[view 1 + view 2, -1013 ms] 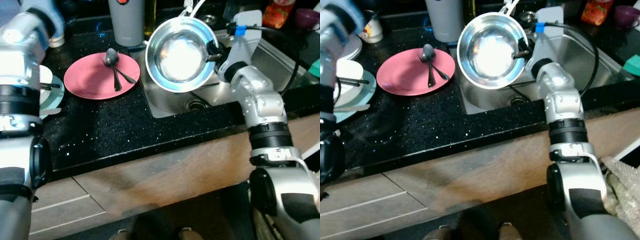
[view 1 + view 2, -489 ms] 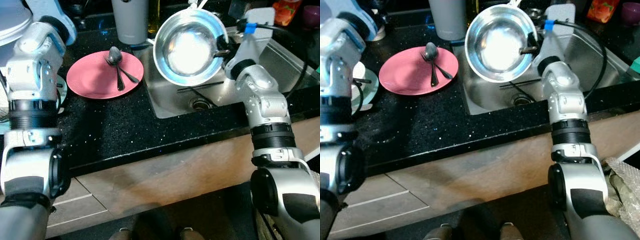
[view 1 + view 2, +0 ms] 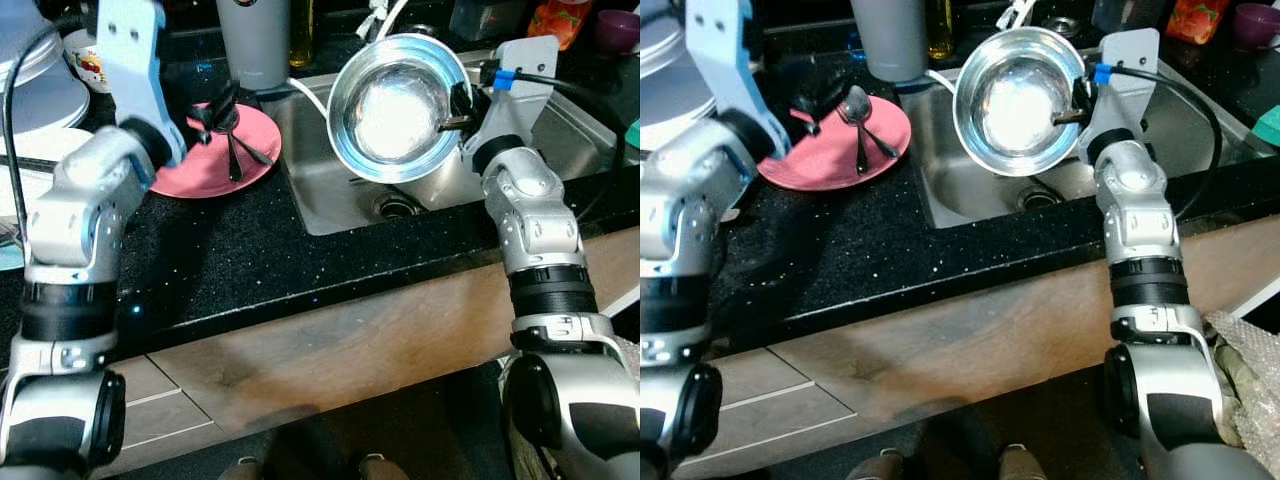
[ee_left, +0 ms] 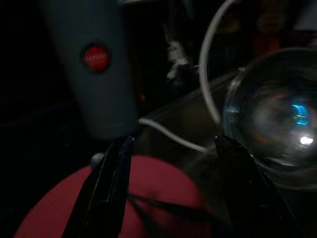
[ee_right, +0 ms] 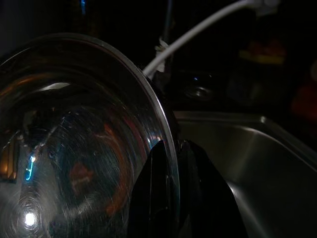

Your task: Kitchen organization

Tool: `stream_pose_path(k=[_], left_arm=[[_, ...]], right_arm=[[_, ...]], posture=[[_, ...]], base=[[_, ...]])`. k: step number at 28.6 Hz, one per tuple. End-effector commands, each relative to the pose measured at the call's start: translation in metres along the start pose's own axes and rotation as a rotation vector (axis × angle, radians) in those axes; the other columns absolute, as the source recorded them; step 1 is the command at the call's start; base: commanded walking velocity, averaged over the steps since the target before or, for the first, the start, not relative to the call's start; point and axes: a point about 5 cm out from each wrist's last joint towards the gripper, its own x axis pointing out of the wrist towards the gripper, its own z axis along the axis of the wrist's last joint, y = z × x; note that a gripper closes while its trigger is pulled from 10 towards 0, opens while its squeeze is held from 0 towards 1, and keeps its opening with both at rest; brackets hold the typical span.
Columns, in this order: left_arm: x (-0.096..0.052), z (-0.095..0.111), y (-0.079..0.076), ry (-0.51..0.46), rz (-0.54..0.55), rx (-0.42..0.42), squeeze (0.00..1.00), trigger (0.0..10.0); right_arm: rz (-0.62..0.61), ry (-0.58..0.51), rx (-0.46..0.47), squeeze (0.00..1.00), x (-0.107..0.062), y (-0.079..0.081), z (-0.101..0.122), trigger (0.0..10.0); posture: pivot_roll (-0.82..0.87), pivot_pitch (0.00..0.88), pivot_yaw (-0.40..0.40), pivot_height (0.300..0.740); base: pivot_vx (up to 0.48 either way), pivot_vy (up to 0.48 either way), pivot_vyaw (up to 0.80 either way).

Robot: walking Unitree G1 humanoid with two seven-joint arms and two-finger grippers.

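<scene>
**Bowl held over the sink, left gripper spread above the plate**

My right gripper [image 5: 171, 198] is pinched closed on the rim of the steel bowl [image 3: 400, 105], one finger inside, one outside. The bowl sits in the upper middle of the frame, tilted so its polished, glaring inside faces the camera, hanging above the sink [image 3: 330, 190] and clear of the basin floor and drain [image 3: 398, 208].

My left gripper [image 4: 173, 163] has its fingers spread wide and holds nothing; it hovers over the pink plate [image 3: 215, 170] at upper left, with a spoon [image 3: 853, 105] and a fork lying crossed on the plate. I cannot tell whether the fingertips touch the plate.

A grey cylinder [image 3: 257, 40] with a red round button stands behind the plate, and a white cord [image 4: 208, 84] curves past it toward the sink. Stacked white dishes [image 3: 40, 95] sit at far left.

The black speckled counter [image 3: 240, 260] in front of the plate and sink is glossy and bare up to its black front edge [image 3: 350, 340].
</scene>
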Motion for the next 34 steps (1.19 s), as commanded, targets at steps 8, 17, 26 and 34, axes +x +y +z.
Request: stream_pose_path(k=[8, 17, 26, 34], left_arm=[[-0.007, -0.011, -0.041, 0.075, -0.319, 0.175, 0.0, 10.0], [-0.014, -0.024, -0.05, 0.162, -0.369, 0.176, 0.0, 10.0], [-0.027, -0.042, -0.05, 0.279, -0.424, 0.206, 0.0, 10.0], [-0.031, -0.048, -0.059, 0.32, -0.476, 0.195, 0.0, 10.0]], right_arm=[[0.061, 0.04, -0.113, 0.0, 0.004, 0.006, -0.018, 10.0], [0.129, 0.123, -0.28, 0.0, 0.009, 0.012, -0.037, 10.0], [0.226, 0.17, -0.397, 0.0, 0.015, 0.029, -0.046, 10.0], [0.338, 0.209, -0.389, 0.0, 0.017, 0.047, -0.049, 10.0]], posture=[[0.05, 0.119, 0.031, 0.74], [0.05, 0.129, 0.033, 0.74], [0.06, 0.139, 0.016, 0.74], [0.06, 0.143, 0.009, 0.74]], base=[[0.0, 0.0, 0.0], [0.0, 0.0, 0.0], [0.0, 0.0, 0.0], [0.0, 0.0, 0.0]])
